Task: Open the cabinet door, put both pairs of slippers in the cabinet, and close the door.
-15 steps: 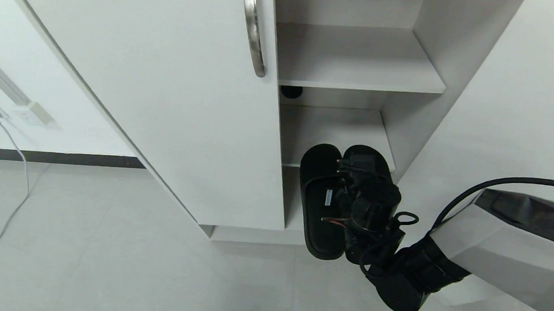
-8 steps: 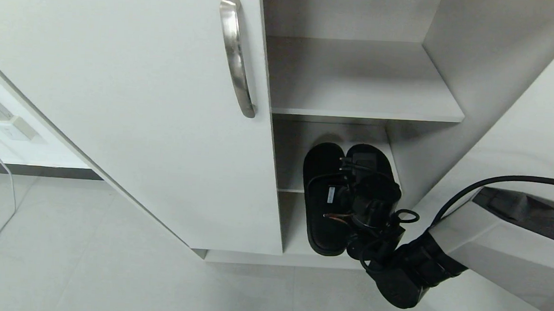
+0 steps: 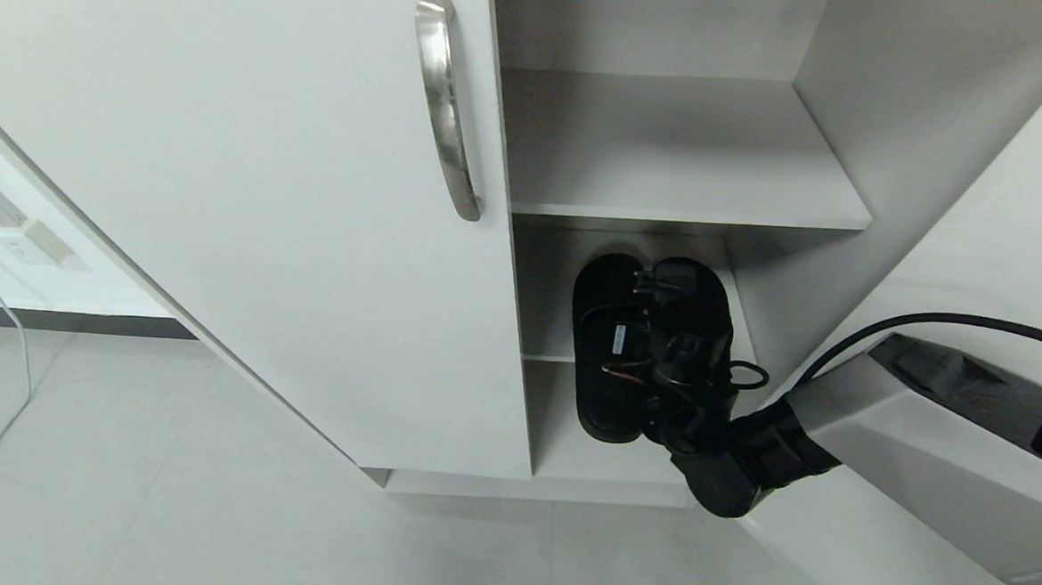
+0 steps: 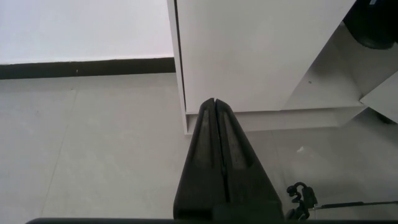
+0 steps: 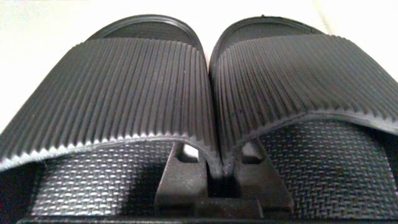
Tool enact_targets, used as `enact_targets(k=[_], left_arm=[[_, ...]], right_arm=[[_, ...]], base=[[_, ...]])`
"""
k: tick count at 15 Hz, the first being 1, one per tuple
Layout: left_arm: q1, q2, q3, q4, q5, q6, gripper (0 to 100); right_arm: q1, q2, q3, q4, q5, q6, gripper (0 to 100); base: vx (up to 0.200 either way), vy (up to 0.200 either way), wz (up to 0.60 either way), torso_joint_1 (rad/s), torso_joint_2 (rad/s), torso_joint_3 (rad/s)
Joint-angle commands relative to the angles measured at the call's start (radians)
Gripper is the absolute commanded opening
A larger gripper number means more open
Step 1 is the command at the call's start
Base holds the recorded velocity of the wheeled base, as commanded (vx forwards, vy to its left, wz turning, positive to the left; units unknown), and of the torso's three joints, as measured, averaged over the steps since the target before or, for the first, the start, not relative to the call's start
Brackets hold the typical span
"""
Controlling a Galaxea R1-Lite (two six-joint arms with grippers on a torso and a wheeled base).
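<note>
Right arm stretched forward into cabinet. Right gripper clamped on black slippers at the inner straps, pair ahead of it, probably just over lower shelf. Left gripper fingers pressed together, floor beneath.

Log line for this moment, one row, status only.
cabinet door open | right gripper shut on black slippers, pair at cabinet opening below upper shelf | left gripper shut, empty, above floor
</note>
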Motion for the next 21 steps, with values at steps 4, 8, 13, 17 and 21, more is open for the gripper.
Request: enact_targets(k=[4,8,13,17,21], left_arm=[[0.0,0.001,0.0,0.0,0.0,0.0,0],[0.0,0.001,0.0,0.0,0.0,0.0,0],[0.0,0.001,0.0,0.0,0.0,0.0,0],[0.0,0.001,0.0,0.0,0.0,0.0,0],[0.0,0.001,0.0,0.0,0.0,-0.002,0]], right_arm=[[-0.051,0.021,-0.168,0.21,0.059,0.085,0],[-0.062,0.04,-0.294,0.302,0.07,0.084,0],[-0.076,0.098,-0.429,0.389,0.07,0.084,0],[-0.076,0.136,-0.506,0.429,0.07,0.079,0],[-0.077,0.138,-0.503,0.434,0.07,0.077,0]], base=[[0.0,0.0,0.0,0.0,0.0,0.0],[0.0,0.0,0.0,0.0,0.0,0.0],[0.0,0.0,0.0,0.0,0.0,0.0],[0.0,0.0,0.0,0.0,0.0,0.0],[0.0,0.0,0.0,0.0,0.0,0.0]])
